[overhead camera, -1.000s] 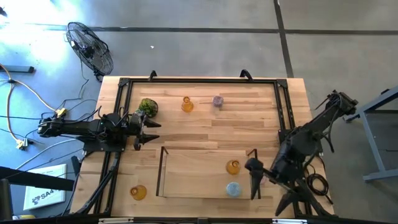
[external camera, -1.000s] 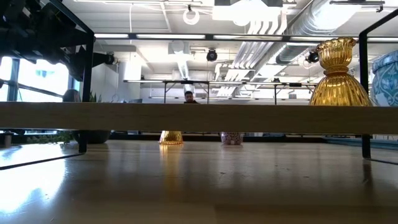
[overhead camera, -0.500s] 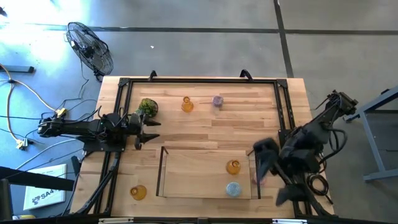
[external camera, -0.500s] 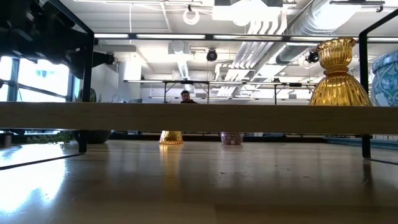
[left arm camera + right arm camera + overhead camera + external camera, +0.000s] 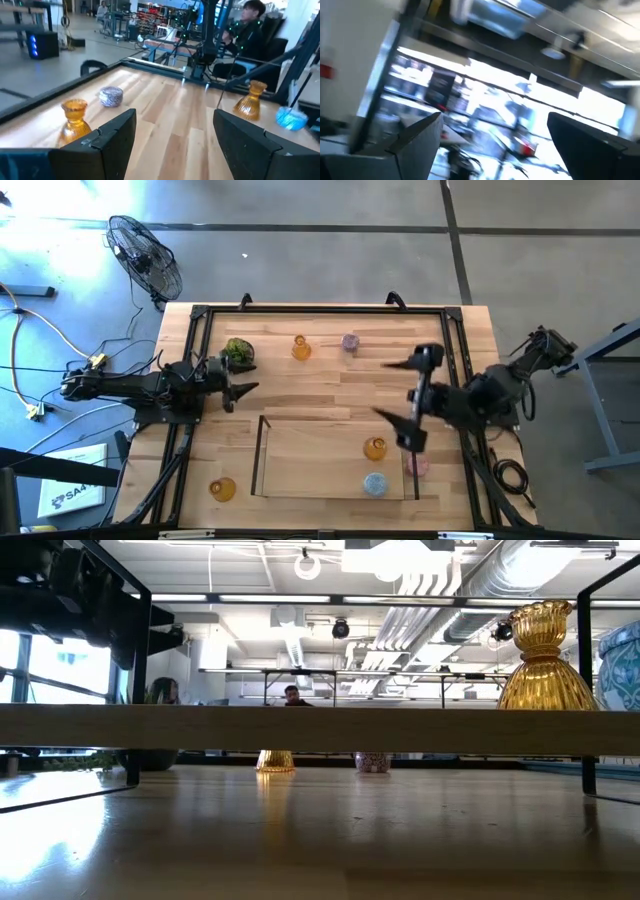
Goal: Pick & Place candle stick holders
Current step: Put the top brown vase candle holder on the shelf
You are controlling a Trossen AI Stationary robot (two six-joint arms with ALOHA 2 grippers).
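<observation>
Two amber holders (image 5: 300,347) (image 5: 222,489) and a mauve one (image 5: 349,341) stand on the table. A third amber holder (image 5: 374,448) and a light blue one (image 5: 375,483) stand on the raised shelf (image 5: 263,456). A pink holder (image 5: 416,466) stands at the shelf's right side. My right gripper (image 5: 402,394) is open and empty, raised above the table just beyond the shelf's far right corner. My left gripper (image 5: 238,394) is open and empty at the table's left, near the green mossy ball (image 5: 237,352). In its wrist view (image 5: 172,145) it faces an amber holder (image 5: 75,118) and the mauve one (image 5: 111,96).
A black frame (image 5: 320,310) runs around the table's edges. In the low view the shelf's wooden board (image 5: 300,727) crosses the picture, with an amber holder (image 5: 545,655) and the blue one (image 5: 620,665) on top of it. A person (image 5: 250,20) sits beyond the table's right side.
My right gripper has risen from the shelf's right side and swung toward the table's far edge, tipping from pointing down to nearly level. The pink holder now shows at the shelf's right side where the gripper was.
</observation>
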